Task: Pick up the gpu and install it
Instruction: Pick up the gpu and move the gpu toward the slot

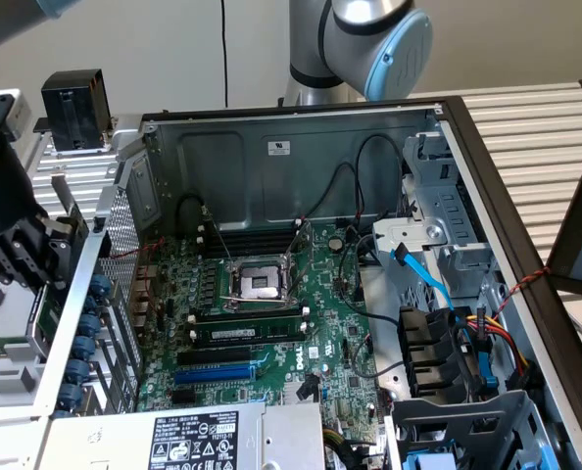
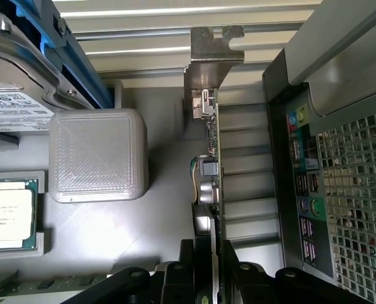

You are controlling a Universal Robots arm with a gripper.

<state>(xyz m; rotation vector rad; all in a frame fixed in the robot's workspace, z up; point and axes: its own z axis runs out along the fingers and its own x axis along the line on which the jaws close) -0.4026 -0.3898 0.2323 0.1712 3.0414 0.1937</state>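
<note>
The gripper (image 2: 208, 269) is clamped on the gpu (image 2: 213, 152), with its black fingers (image 2: 177, 277) pressed against the card's two flat faces at the end away from the metal end bracket (image 2: 210, 54). Gripping across the faces keeps the thin card from twisting. It also leaves the bracket end free, and I judge that end has to line up with the back wall of the computer case (image 1: 301, 147).

In the exterior view the gripper sits outside the open case, just past its wall on the exterior view's left and roughly level with the rim. The card is therefore beside the case and not yet over the motherboard (image 1: 271, 323).

The wrist view shows the card edge-on, running alongside the rear I/O panel (image 2: 302, 183) with its coloured audio jacks and the perforated grille (image 2: 359, 215). It is near them but apart. On the card's other side are a grey printed block (image 2: 96, 155) and a processor chip (image 2: 7, 215) seated in a tray, which looks like a holding area for parts on the slatted desk (image 2: 175, 25). Whether the card's lower edge has cleared that tray I cannot tell.

Inside the case the blue expansion slot (image 1: 213, 373) holds no card. It lies on the near side of the RAM stick (image 1: 247, 333), with the CPU socket (image 1: 257, 284) farther back, so the installing is not yet done
</note>
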